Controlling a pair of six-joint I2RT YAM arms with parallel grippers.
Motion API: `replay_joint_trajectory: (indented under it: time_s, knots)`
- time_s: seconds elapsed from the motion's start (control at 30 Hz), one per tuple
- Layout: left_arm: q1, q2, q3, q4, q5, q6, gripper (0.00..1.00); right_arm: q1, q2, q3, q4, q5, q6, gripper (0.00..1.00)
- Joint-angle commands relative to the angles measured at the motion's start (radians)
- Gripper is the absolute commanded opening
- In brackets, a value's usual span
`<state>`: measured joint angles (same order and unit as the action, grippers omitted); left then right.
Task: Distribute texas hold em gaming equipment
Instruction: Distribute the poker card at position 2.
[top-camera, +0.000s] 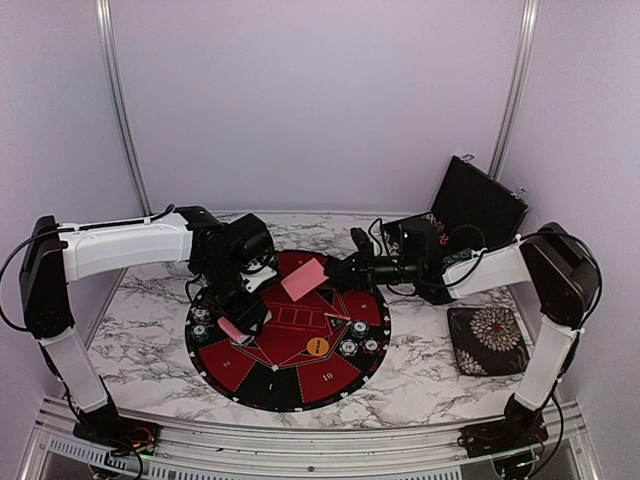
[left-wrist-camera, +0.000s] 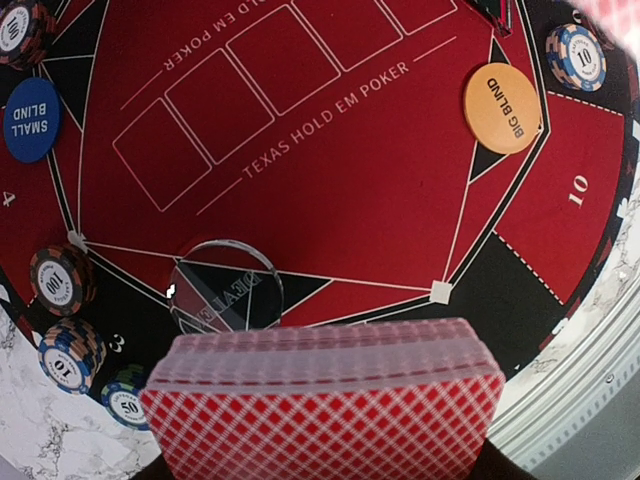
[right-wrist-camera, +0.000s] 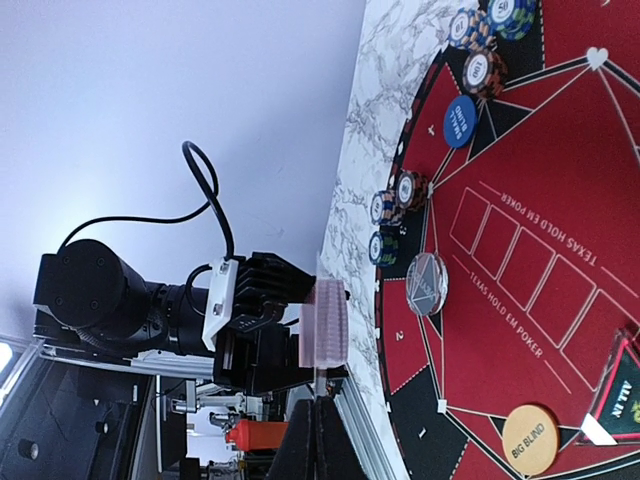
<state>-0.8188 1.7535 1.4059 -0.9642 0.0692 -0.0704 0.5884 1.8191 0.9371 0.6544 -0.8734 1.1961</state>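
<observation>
- The left gripper (right-wrist-camera: 318, 345) is clamped on the deck of playing cards (left-wrist-camera: 320, 415), holding it on edge above the near-left part of the round felt mat (top-camera: 330, 385)
- The right gripper (top-camera: 338, 272) is fully closed and appears to pinch one single card (top-camera: 302, 281) by its edge, tilted in the air over the far middle of the mat
- The deck is light but loose, so a slack squeeze could let cards slide or fan out; it is best held across the long sides, as it is now
- A single card is thin, bendy and slick, so it should be taken by an exposed edge, not from flat on the felt
- The chip stacks are dense and stiff but topple easily; a low grip around the whole stack seems safest
- Chip stacks: three by seat 3 (left-wrist-camera: 70, 355), three more beyond the small blind (right-wrist-camera: 480, 70), and what look like three on the right side of the mat (top-camera: 358, 335)
- Button discs: one blue small blind (left-wrist-camera: 30, 120), one orange big blind (left-wrist-camera: 502, 108), one clear dealer disc (left-wrist-camera: 225, 285), all lying flat on the felt; they are flat and low, so they would be hard to get under
- I see no pink disc
- One black hinged case (top-camera: 480, 205) stands open at the far right, and one flower-patterned tray (top-camera: 487, 340) lies on the bench near the right arm
</observation>
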Motion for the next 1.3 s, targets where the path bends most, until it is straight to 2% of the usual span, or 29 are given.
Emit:
replay_joint_trajectory:
  time_s: [0.0,0.53,0.97,1.27]
  knots:
    - [0.023,-0.065,-0.022,0.015,-0.005,-0.014,0.50,-0.040,0.021,0.038,-0.013,-0.007,-0.031,0.00]
    - [0.107,-0.157,-0.100,0.015,-0.012,-0.030,0.50,-0.103,0.246,0.288,-0.092,-0.015,-0.086,0.00]
    - [0.152,-0.161,-0.109,0.009,-0.010,-0.040,0.50,-0.107,0.429,0.524,-0.155,-0.026,-0.099,0.00]
    - [0.173,-0.154,-0.092,-0.002,-0.014,-0.035,0.50,-0.111,0.502,0.617,-0.178,-0.024,-0.095,0.00]
